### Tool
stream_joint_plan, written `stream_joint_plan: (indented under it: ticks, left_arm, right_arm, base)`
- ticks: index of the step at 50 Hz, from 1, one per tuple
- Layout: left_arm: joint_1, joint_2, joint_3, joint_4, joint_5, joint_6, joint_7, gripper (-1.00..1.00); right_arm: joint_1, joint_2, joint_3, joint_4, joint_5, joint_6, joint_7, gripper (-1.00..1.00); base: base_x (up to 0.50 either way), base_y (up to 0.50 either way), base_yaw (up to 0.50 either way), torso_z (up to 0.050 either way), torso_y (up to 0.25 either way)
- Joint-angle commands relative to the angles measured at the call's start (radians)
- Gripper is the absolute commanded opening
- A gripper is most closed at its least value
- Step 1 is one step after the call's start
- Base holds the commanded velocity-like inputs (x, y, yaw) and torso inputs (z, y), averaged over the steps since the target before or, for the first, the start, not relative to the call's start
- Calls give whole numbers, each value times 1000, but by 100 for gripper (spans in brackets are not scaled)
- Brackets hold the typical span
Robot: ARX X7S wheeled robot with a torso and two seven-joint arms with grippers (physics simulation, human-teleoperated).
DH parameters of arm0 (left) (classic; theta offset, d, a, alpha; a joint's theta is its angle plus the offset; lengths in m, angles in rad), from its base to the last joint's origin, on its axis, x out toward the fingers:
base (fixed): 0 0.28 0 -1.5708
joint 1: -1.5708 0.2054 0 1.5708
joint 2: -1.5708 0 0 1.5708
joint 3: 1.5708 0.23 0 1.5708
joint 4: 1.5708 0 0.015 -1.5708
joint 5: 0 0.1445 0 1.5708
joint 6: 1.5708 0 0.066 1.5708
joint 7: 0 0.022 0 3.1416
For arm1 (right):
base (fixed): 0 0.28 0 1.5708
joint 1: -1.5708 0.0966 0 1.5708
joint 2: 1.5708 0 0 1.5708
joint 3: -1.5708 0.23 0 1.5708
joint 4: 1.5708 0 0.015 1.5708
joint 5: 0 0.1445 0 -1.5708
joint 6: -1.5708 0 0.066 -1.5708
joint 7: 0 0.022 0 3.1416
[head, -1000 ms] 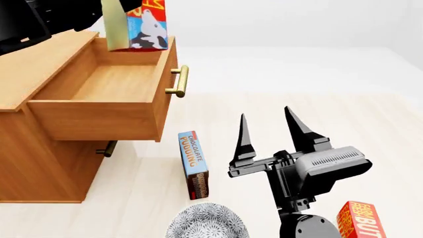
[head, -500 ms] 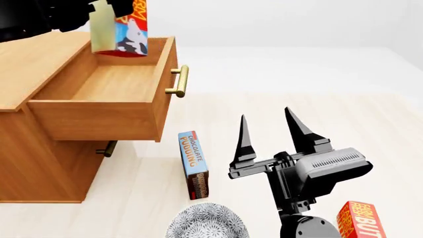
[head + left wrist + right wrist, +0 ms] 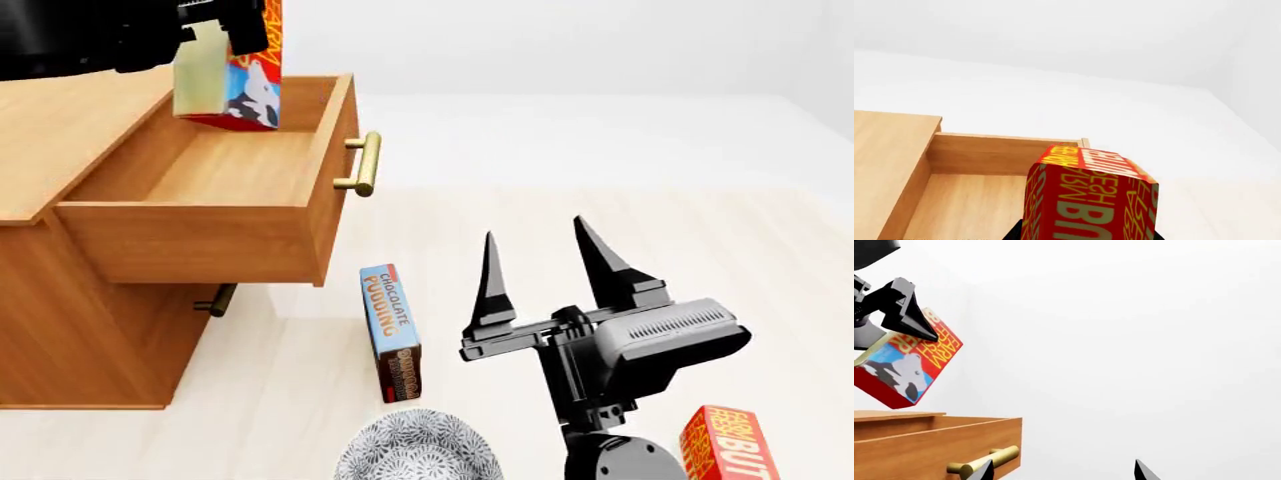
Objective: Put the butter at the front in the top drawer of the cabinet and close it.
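My left gripper (image 3: 224, 22) is shut on the butter (image 3: 235, 78), a red carton with a cow panel. It hangs tilted over the far end of the open top drawer (image 3: 200, 172), its lower edge near the rim. In the left wrist view the butter (image 3: 1087, 200) fills the foreground above the drawer floor (image 3: 967, 205). From the right wrist view, the butter (image 3: 907, 362) hangs above the drawer (image 3: 941, 440), pinched by black fingers (image 3: 909, 316). My right gripper (image 3: 535, 228) stands open and empty over the floor, right of the cabinet (image 3: 54, 130).
A chocolate pudding box (image 3: 391, 325) lies on the floor below the drawer front. A patterned bowl (image 3: 416, 452) and a second butter carton (image 3: 727, 445) sit at the near edge. The brass handle (image 3: 363, 163) juts right; the lower drawer's handle (image 3: 218, 300) shows beneath.
The left gripper has carried the butter leftward and slightly down, from above the drawer's far right corner to over its back part. The right arm has not moved.
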Motion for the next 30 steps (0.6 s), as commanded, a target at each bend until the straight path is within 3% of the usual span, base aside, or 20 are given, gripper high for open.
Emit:
stream_joint_plan:
  ticks: [1,30]
  left_arm:
    - [-47,50,29,-100,82,7,58,-100]
    - [-45,152,124,-270,190,15,149,-100]
  right_arm:
    - [4,3,-7,4,1,-3,3,100]
    - [14,11,-21,7,8,1,13,100]
  base:
    - [0,0,0,0,0]
    - [0,0,0,0,1]
